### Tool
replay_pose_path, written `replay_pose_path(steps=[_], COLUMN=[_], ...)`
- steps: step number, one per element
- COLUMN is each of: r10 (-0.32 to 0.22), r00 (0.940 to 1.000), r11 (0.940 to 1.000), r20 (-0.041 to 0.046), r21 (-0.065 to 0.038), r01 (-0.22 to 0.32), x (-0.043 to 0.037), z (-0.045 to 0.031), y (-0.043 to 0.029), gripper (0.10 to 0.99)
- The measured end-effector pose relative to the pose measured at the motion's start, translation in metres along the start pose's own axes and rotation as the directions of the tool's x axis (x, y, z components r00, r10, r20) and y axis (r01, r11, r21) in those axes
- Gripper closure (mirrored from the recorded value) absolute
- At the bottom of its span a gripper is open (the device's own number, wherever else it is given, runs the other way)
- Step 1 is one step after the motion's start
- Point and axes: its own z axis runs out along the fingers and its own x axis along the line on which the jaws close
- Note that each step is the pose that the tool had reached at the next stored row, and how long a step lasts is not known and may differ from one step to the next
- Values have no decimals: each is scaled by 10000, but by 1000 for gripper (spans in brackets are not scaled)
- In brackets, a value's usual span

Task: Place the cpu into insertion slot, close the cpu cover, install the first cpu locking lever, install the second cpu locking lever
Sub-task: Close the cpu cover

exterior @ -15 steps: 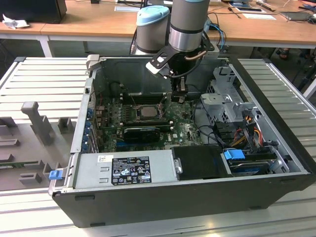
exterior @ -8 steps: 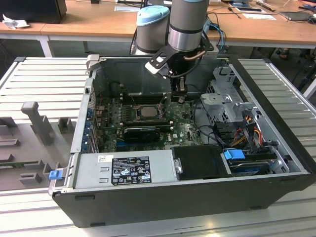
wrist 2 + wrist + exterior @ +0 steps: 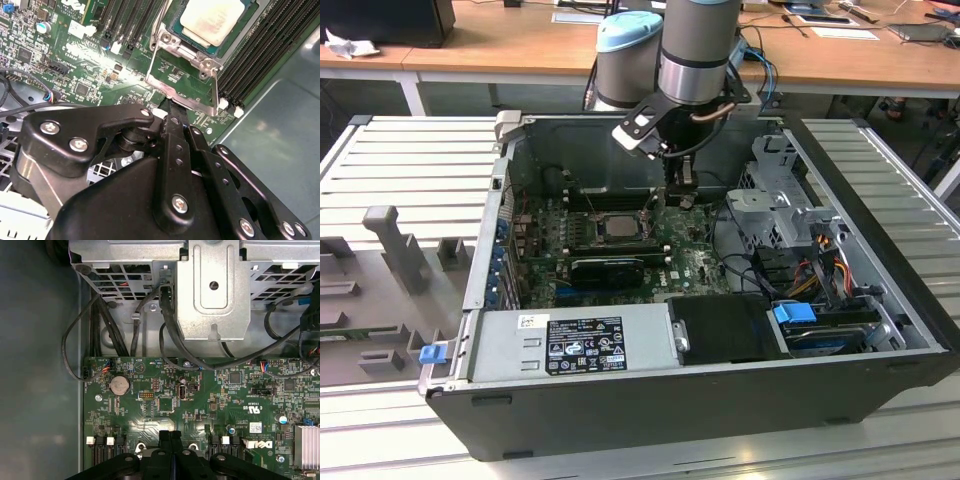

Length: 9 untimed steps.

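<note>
The cpu, a pale silvery square, lies in the insertion slot on the green motherboard; in the exterior view the cpu sits mid-board. The cpu cover, a thin silver frame, stands swung open off the slot, with green board showing through its cut-out. My gripper is shut, its black fingers pressed together with nothing between them, and the tips sit at the cover's free edge. In the first wrist view the gripper hangs just above the board. In the exterior view the gripper is on the right of the cpu.
Long black memory slots flank the socket. A metal drive cage with black cables stands on the exterior view's right of the gripper. The power supply fills the case's near side. The case walls enclose the board.
</note>
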Motion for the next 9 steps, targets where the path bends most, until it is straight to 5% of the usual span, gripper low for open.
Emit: replay_pose_path(steps=[9], r10=[-1], r00=[10000], r11=[10000], r20=[0], r21=[0], r01=[1], x=[0], z=[-1], y=[-21], gripper=[980])
